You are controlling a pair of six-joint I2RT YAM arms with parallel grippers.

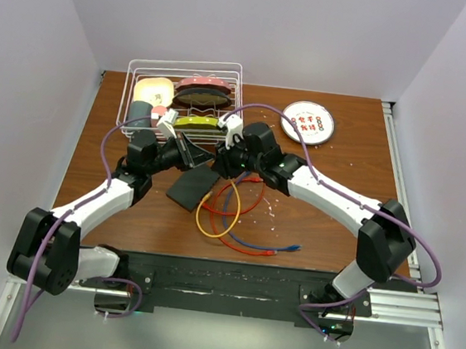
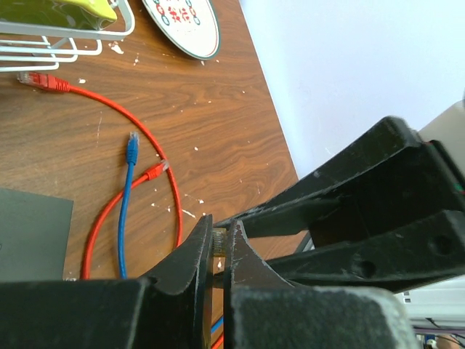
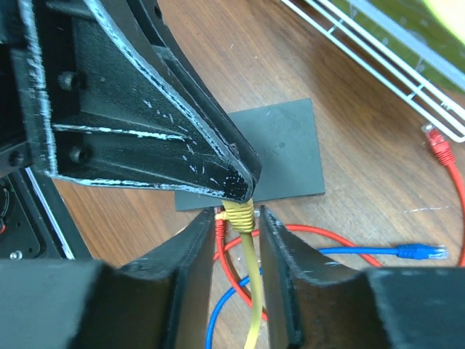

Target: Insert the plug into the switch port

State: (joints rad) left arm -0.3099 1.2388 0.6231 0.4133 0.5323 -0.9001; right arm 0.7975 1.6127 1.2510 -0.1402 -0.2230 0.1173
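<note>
The switch (image 1: 194, 187) is a flat matte-black box lying on the wooden table; it also shows in the right wrist view (image 3: 269, 153) and the left wrist view (image 2: 29, 233). My left gripper (image 2: 216, 240) is shut on the clear plug (image 2: 215, 243) of the yellow cable (image 1: 212, 218), held above the table just right of the switch. My right gripper (image 3: 237, 213) is open, its fingers on either side of the plug's yellow boot (image 3: 240, 211) with small gaps. The two grippers meet tip to tip in the top view: left gripper (image 1: 197, 156), right gripper (image 1: 233, 159).
A white wire rack (image 1: 186, 69) with dishes stands at the back. A round white disc (image 1: 308, 121) with red marks lies back right. Red cable (image 1: 247, 197) and blue cable (image 1: 279, 249) loop on the table in front of the switch.
</note>
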